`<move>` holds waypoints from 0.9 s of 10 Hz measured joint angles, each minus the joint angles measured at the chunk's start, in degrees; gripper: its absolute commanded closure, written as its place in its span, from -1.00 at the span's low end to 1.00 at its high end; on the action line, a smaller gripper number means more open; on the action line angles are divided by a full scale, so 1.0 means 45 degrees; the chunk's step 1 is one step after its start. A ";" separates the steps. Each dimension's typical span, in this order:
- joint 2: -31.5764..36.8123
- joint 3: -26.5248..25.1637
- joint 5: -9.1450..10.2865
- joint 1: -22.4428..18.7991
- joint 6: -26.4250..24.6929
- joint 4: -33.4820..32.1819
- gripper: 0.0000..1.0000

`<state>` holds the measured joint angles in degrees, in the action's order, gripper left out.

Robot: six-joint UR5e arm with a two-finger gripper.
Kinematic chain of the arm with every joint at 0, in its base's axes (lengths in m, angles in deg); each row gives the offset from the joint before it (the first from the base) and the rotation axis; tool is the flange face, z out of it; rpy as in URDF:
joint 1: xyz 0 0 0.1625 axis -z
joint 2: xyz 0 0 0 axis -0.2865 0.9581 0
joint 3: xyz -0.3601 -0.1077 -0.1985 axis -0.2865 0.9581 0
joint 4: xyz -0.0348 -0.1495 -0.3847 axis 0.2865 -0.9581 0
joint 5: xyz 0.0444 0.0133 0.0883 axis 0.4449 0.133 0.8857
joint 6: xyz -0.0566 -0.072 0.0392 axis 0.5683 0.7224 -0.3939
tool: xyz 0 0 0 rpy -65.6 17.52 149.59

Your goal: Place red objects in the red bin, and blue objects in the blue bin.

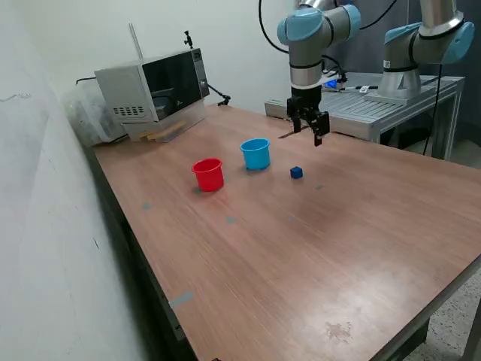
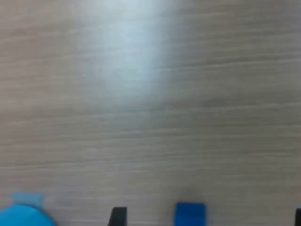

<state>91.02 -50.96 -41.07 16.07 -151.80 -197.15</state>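
Pincer (image 1: pixel 315 130) is hanging above the counter (image 1: pixel 301 248), fingers apart and holding nothing. One blue cube (image 1: pixel 296 173) is sitting on the counter nearer than the pincer, just right of the blue cup (image 1: pixel 255 153); red cup (image 1: pixel 208 174) is further left. Open room all around the cube.

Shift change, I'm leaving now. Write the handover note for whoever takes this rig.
Gripper: open, empty, raised above the table behind the cups.
Red cup and light blue cup stand upright, side by side and apart.
One dark blue cube lies on the table on the exterior view's right of the light blue cup, not yet binned.
No other cubes visible on the table; the cups' contents cannot be seen.
Left: put the dark blue cube in the light blue cup.
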 measured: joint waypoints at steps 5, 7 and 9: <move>-0.1477 0.1207 0.0135 -0.0191 -0.0359 -0.0336 -1.00; -0.1663 0.1355 0.0144 0.0147 -0.0328 -0.0364 -1.00; -0.1794 0.1337 0.0147 0.0499 -0.0177 -0.0375 -1.00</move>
<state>82.95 -44.94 -40.41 18.31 -152.60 -198.83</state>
